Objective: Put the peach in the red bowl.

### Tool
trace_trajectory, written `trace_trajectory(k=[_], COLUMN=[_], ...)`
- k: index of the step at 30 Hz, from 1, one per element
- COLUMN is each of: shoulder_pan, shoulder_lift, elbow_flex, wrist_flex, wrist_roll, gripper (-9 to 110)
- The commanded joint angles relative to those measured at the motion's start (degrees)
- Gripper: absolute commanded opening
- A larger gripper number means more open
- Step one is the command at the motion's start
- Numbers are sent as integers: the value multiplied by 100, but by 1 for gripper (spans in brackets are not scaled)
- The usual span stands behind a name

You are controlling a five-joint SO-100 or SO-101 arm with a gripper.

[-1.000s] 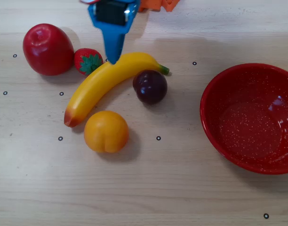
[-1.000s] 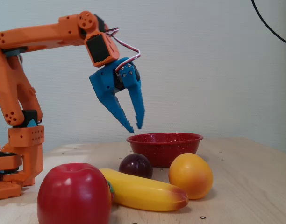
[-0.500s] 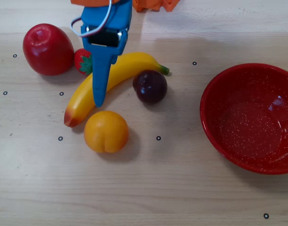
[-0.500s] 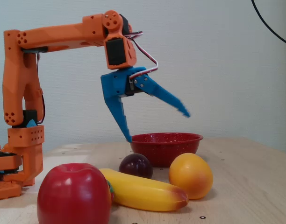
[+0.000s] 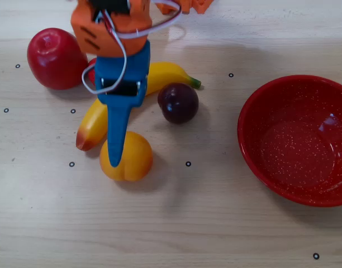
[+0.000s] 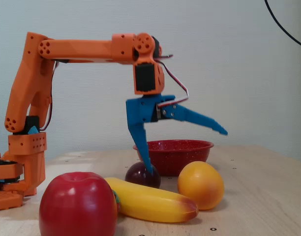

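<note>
The peach (image 5: 135,159) is a round orange-yellow fruit lying on the wooden table just below the banana; in the fixed view the peach (image 6: 200,185) is at front right. My blue gripper (image 5: 116,139) hangs over it, one finger reaching across the peach's left part in the overhead view. The fixed view shows the gripper (image 6: 187,152) open wide: one finger points down beside the plum, the other sticks out level above the peach. Nothing is held. The red bowl (image 5: 255,151) stands apart at the right, and the red bowl (image 6: 172,147) is behind the fruit in the fixed view.
A red apple (image 5: 56,58), a partly hidden strawberry (image 5: 91,71), a banana (image 5: 168,75) and a dark plum (image 5: 178,103) crowd around the peach. The orange arm base (image 6: 17,162) stands at the left of the fixed view. Bare table lies between peach and bowl.
The arm has reached forward from over the strawberry and banana to over the peach and come lower. The jaws went from nearly shut to wide open.
</note>
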Motion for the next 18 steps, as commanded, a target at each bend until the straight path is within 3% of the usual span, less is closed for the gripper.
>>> trace_trajectory(k=[1, 18], shoulder_pan=[-158, -123], shoulder_lift=[202, -870], elbow_flex=[-598, -1204], wrist_flex=[-149, -475], wrist_roll=[88, -53], gripper=[65, 66])
